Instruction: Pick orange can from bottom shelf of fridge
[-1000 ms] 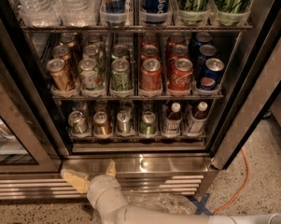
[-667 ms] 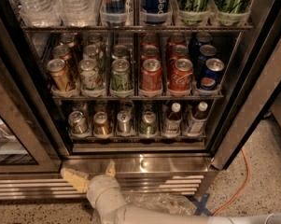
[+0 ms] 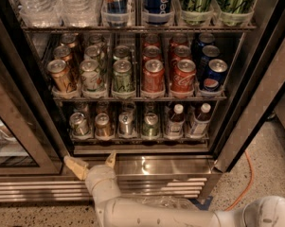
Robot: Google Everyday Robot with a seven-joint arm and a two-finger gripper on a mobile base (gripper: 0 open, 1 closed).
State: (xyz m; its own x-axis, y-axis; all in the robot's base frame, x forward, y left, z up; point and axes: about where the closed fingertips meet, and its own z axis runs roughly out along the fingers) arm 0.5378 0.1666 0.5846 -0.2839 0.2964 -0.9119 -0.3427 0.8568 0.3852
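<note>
White plastic-shelled arm [image 3: 156,215] lies low across the foreground, over speckled floor, in front of the ribbed steel grille [image 3: 33,190]. Gripper [image 3: 90,158] at its tip, just before the polished sill of the fridge [image 3: 255,98] and below the bottom shelf [image 3: 137,140]. Two tan fingers [image 3: 74,164] splayed wide, nothing between them: released, empty.

Orange can [image 3: 103,125]: upright at the front of the second lane from the left on the bottom shelf, long axis vertical. It lies up and beyond the gripper, slightly right of its midline; apart, no contact. Judgement: the reach calls for a lift to shelf height, then a push inward, jaws straddling the can's sides.

Can is small, cylindrical, copper-orange metal with a silver lid. Silver can [image 3: 79,123] close on its left, another on its right: tight clearance, risk of a nudge. Clear plastic lane trays on dark wire rack. Further right, capped bottles [image 3: 174,119]. Higher up, red cola cans [image 3: 153,74], not the target.
</note>
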